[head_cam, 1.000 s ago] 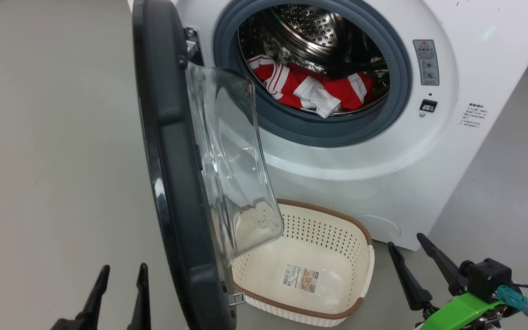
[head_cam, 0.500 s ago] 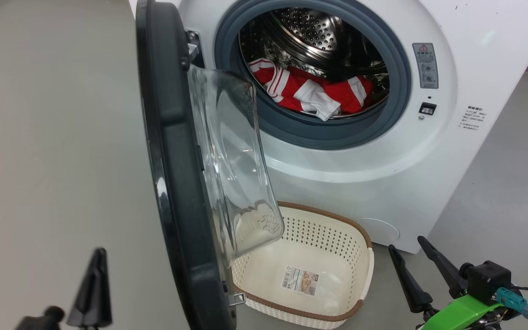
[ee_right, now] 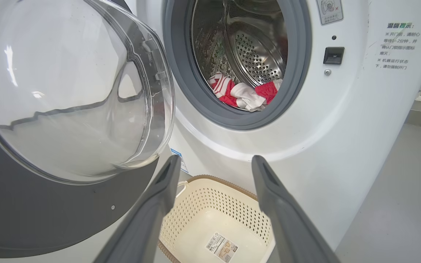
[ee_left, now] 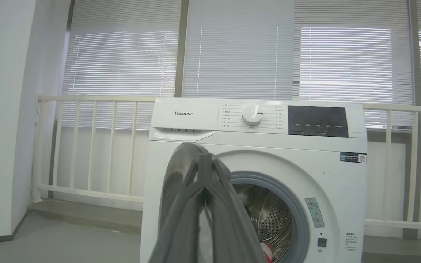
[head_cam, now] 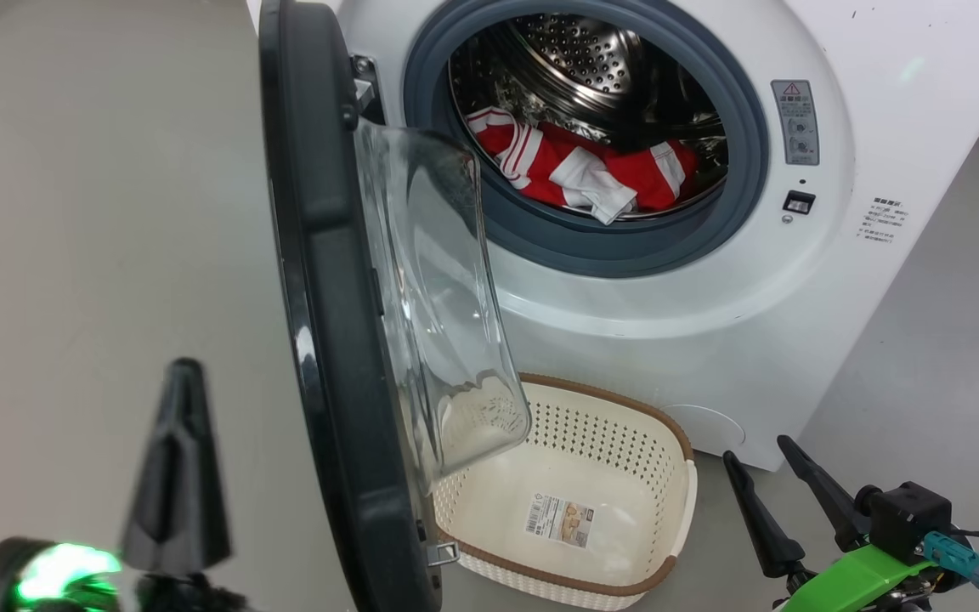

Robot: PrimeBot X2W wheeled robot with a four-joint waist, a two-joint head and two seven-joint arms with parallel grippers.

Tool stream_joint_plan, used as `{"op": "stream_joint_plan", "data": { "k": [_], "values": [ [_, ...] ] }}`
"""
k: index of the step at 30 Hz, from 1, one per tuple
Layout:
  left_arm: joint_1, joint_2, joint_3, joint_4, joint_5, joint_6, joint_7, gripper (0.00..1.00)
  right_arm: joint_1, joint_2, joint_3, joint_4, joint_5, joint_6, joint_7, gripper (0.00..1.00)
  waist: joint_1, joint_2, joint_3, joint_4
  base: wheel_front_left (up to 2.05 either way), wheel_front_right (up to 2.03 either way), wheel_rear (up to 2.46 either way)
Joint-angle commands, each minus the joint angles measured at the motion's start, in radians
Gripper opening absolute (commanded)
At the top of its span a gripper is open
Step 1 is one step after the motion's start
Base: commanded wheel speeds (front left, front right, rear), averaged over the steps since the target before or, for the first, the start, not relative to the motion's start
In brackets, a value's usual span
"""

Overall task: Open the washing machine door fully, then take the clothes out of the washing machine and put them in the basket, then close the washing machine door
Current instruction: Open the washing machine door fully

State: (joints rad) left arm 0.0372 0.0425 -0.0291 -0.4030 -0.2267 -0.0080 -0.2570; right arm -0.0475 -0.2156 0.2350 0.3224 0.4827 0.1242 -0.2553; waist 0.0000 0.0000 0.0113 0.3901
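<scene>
the washing machine door [head_cam: 319, 280] stands part open, hinged at the left of the washing machine [head_cam: 668, 289] and seen almost edge-on in the head view. so the first step looks unfinished. the clothes [head_cam: 583, 170] lie in the drum, at its near lip, with a white part drooping onto the grey gasket. the basket [head_cam: 625, 399] sits on the floor just in front of the machine, with nothing in it but its sticker. its left part is under the door's glass bowl.

the left gripper [head_cam: 182, 378] is near and left of the door's outer face, its jaws pressed together on nothing. whether it touches the rim i cannot tell. the right gripper [head_cam: 755, 450] is low at the near right, its jaws wide and holding nothing.

risks, as i judge them: a push from closed jaws could skid off the glossy rim. if the door is left half open, an arm reaching in could hit the bowl. a dropped garment could catch on the bowl and miss the basket. soft fabric could snag on the gasket, or only part of the heap could come out.

count: one machine, one door, one basket, two grippers, one heap of clothes; how many pieces it holds cannot be told.
</scene>
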Motion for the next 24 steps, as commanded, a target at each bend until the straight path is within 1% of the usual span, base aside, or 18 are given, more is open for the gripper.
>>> {"op": "stream_joint_plan", "data": {
  "k": [1, 3, 6, 7, 9, 12, 15, 19, 24],
  "values": [
    [-0.024, 0.008, -0.022, -0.058, 0.016, -0.011, -0.005, 0.0, -0.021, -0.009, 0.01, -0.025, -0.009, 0.007, -0.006, 1.0, 0.0, 0.0, 0.0, -0.001, 0.0, 0.0, 0.0],
    [-0.011, 0.008, -0.093, -0.073, 0.023, -0.035, -0.005, 0.0, -0.021, -0.009, 0.008, -0.025, -0.01, 0.007, -0.006, 1.0, 0.0, 0.0, 0.0, 0.0, 0.0, 0.0, 0.0],
    [0.01, 0.008, -0.206, -0.054, 0.033, -0.073, -0.005, 0.0, -0.023, -0.008, 0.006, -0.027, -0.012, 0.007, -0.006, 1.0, 0.0, 0.0, -0.001, -0.001, 0.0, 0.0, 0.0],
    [0.01, 0.008, -0.206, -0.054, 0.033, -0.073, -0.005, 0.0, -0.023, -0.008, 0.006, -0.027, -0.012, 0.007, -0.006, 1.0, 0.0, 0.0, -0.001, -0.001, 0.0, 0.0, 0.0],
    [0.023, 0.008, -0.264, -0.026, 0.016, -0.081, -0.005, 0.0, -0.025, -0.008, 0.006, -0.029, -0.013, 0.007, -0.006, 1.0, 0.0, 0.0, 0.0, -0.001, 0.0, 0.0, 0.0],
    [0.037, 0.008, -0.326, 0.046, -0.025, -0.09, -0.005, 0.0, -0.031, -0.008, 0.006, -0.033, -0.016, 0.007, -0.006, 1.0, 0.0, 0.0, 0.001, -0.003, 0.0, 0.0, 0.0],
    [0.046, 0.008, -0.361, 0.142, -0.062, -0.09, 0.0, 0.0, -0.037, -0.008, 0.005, -0.038, -0.018, 0.007, -0.006, 1.0, 0.0, 0.0, 0.004, -0.006, 0.0, 0.0, 0.0],
    [0.03, 0.008, -0.366, 0.25, -0.096, -0.079, 0.028, 0.0, -0.041, -0.007, 0.004, -0.045, -0.023, 0.007, -0.006, 1.0, 0.0, 0.0, 0.006, -0.008, 0.0, 0.0, 0.0],
    [0.009, 0.008, -0.355, 0.321, -0.112, -0.065, 0.048, 0.0, -0.042, -0.011, 0.001, -0.054, -0.024, 0.007, -0.006, 1.0, 0.0, 0.0, 0.008, -0.009, 0.0, 0.0, 0.0]
  ]
}}
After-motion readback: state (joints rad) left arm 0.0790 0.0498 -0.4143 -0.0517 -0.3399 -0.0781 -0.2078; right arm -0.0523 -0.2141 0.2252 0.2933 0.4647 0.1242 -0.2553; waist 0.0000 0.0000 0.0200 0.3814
